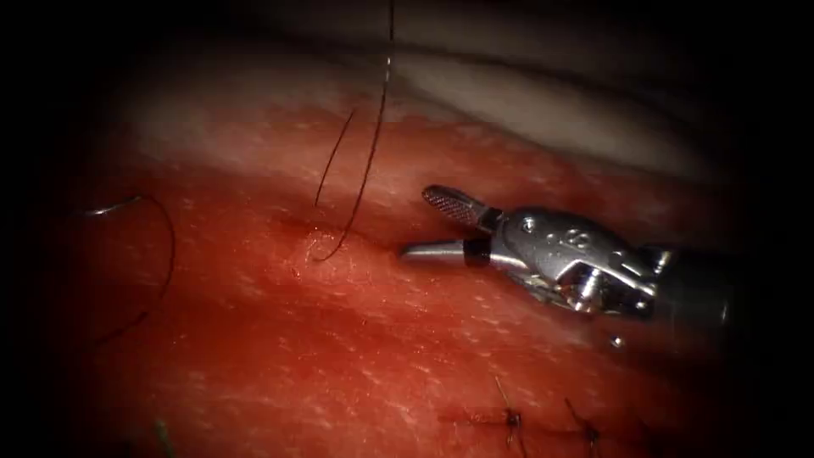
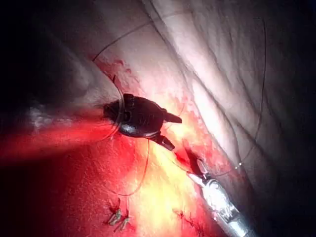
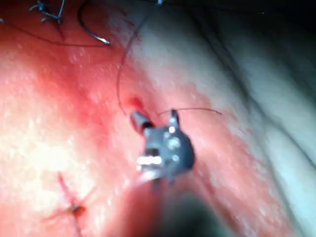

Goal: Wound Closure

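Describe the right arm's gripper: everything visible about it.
The right gripper is a shiny metal needle driver on a wristed head with a dark shaft, entering from the endoscope view's right. Its jaws stand open: the upper one shows a cross-hatched gripping face, the lower one lies flat just over the tissue. It holds nothing. Its tips point toward the thread, which enters the tissue just to their left, without touching it. The needle lies far to the left.

Endoscope view: heavy dark vignette around the tissue (image 1: 339,356), lit patch centred near the right tool (image 1: 432,225), specular glints on its metal. Left wrist view: blown-out glare on tissue just beside the left tool (image 2: 168,131), which reads as a dark silhouette. Right wrist view: soft focus.
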Tool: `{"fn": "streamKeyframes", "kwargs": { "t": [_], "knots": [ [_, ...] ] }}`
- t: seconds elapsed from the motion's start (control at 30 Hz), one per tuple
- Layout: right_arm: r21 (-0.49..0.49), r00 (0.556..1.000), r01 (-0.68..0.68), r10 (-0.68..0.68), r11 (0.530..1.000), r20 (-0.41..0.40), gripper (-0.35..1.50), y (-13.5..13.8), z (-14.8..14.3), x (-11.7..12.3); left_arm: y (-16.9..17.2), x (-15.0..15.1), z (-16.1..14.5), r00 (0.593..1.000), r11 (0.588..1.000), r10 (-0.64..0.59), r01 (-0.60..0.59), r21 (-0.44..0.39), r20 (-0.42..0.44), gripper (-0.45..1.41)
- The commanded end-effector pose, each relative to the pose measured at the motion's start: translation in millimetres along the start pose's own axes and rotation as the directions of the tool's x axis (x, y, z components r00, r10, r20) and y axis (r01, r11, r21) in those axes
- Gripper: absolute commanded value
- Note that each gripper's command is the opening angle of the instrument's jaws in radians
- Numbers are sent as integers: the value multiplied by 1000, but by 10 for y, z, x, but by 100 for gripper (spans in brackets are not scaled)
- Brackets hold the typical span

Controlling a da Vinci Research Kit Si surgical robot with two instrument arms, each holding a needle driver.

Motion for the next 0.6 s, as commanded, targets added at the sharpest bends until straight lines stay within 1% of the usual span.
{"fn": "streamKeyframes", "kwargs": {
  "t": [0.03,0.07,0.2,0.23,0.27,0.33,0.37,0.4,0.43,0.47,0.5,0.53,0.57,0.6],
  "knots": [
    [3,1000,2,-2,1000,-4,71,2,11,3,5,-11,27,1000,1000,10,-10,-19,-12,73],
    [3,1000,8,-8,1000,-4,73,2,11,3,5,-21,48,1000,999,24,-24,-21,-11,73],
    [6,1000,14,-14,1000,-3,74,1,12,3,-6,-48,80,999,999,53,-52,-13,15,73],
    [6,1000,14,-14,1000,-3,74,1,12,3,-11,-57,88,999,999,49,-49,-10,16,73],
    [5,1000,14,-14,1000,-3,74,2,12,3,-22,-72,102,999,999,39,-39,-5,13,73],
    [4,1000,14,-14,1000,-4,74,3,13,4,-33,-85,112,999,999,39,-39,3,12,73],
    [3,1000,14,-14,1000,-4,74,4,14,4,-45,-99,123,998,998,52,-53,26,24,72],
    [3,1000,14,-14,1000,-4,74,4,14,4,-45,-99,123,998,998,52,-53,26,24,72],
    [2,1000,13,-13,1000,-4,74,6,16,5,-50,-105,128,998,998,57,-58,30,32,72],
    [5,1000,13,-13,1000,-4,74,8,18,6,-61,-121,140,996,997,71,-73,39,44,72],
    [6,1000,12,-12,1000,-4,74,10,20,6,-65,-128,145,996,996,78,-80,42,46,72],
    [13,1000,11,-11,1000,-5,74,16,28,9,-79,-150,162,993,994,98,-101,48,69,72],
    [11,1000,11,-11,1000,-6,74,18,32,10,-82,-156,167,992,993,103,-107,49,77,72],
    [6,999,-53,53,999,-9,66,23,40,10,-89,-170,176,990,991,116,-121,54,86,71]
  ]
}}
